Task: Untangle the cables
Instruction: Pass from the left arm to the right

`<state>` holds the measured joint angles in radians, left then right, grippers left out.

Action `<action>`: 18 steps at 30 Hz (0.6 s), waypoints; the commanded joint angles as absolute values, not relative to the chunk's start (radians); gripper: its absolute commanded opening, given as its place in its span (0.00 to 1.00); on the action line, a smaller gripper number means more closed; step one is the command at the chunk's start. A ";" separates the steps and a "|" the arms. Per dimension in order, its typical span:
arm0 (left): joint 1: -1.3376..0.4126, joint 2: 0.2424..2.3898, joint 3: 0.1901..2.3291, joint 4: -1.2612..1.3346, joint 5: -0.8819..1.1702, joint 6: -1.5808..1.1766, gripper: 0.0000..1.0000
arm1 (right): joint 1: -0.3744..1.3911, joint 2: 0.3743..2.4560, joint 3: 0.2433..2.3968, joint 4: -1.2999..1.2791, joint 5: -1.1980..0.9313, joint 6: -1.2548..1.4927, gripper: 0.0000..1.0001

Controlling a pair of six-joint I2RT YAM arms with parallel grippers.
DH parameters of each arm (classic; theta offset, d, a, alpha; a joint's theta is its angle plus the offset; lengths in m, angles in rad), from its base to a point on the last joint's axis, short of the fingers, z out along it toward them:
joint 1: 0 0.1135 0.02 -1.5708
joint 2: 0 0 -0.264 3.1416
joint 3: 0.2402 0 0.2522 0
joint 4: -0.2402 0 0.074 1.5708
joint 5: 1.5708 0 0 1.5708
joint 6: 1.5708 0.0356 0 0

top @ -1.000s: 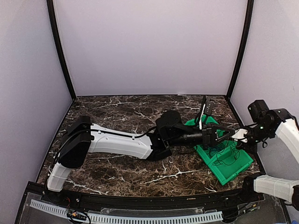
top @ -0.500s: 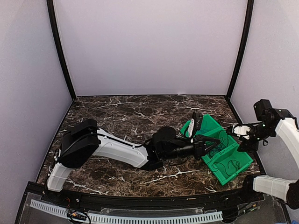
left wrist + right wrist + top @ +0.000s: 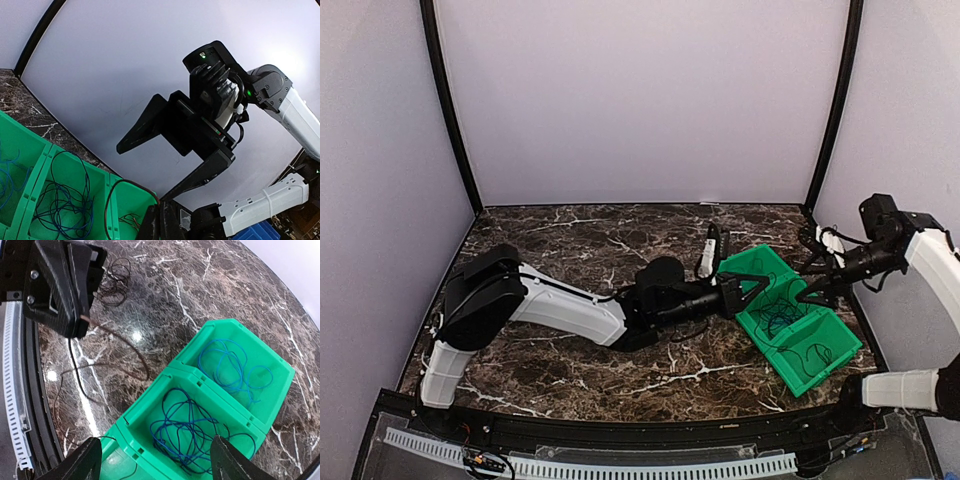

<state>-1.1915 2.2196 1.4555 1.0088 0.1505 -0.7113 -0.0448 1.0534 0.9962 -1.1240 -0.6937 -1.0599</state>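
A green bin (image 3: 825, 365) with three compartments sits at the right of the marble table. Its far compartment holds a bright blue cable (image 3: 232, 365), the middle one a darker blue cable (image 3: 192, 432). My left gripper (image 3: 742, 292) hovers beside the bin's left rim, shut on a thin black cable (image 3: 131, 344) that trails over the table. In the left wrist view that gripper (image 3: 161, 210) pinches the cable (image 3: 111, 192), which loops over the nearest compartment. My right gripper (image 3: 155, 440) hangs open and empty above the middle compartment, also seen in the top view (image 3: 804, 268).
A small coil of black cable (image 3: 114, 282) lies on the marble beyond the left gripper. The right wall and its black corner post (image 3: 830, 110) stand close behind the right arm. A perforated rail (image 3: 590, 465) runs along the table's near edge.
The right gripper has gone from shut to open and has risen to the left. The left gripper has pulled leftward out of the bin, dragging the black cable.
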 commanded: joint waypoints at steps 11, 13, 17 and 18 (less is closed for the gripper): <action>-1.191 2.207 1.535 1.048 0.408 -0.745 0.00 | 0.066 1.136 1.009 -0.967 -0.934 -0.920 0.66; -1.190 2.209 1.537 1.043 0.414 -0.745 0.00 | 0.070 1.141 1.009 -0.973 -0.930 -0.920 0.53; -1.190 2.207 1.537 1.028 0.413 -0.742 0.00 | 0.069 1.159 1.037 -1.021 -0.894 -0.943 0.00; -1.190 2.205 1.537 1.014 0.409 -0.741 0.04 | 0.068 1.165 1.052 -1.048 -0.870 -0.956 0.00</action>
<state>-1.1904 2.2196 1.5166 1.0149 0.3832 -0.7395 0.0658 1.1431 1.0031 -0.9974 -0.9012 -0.9413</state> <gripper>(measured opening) 0.021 0.132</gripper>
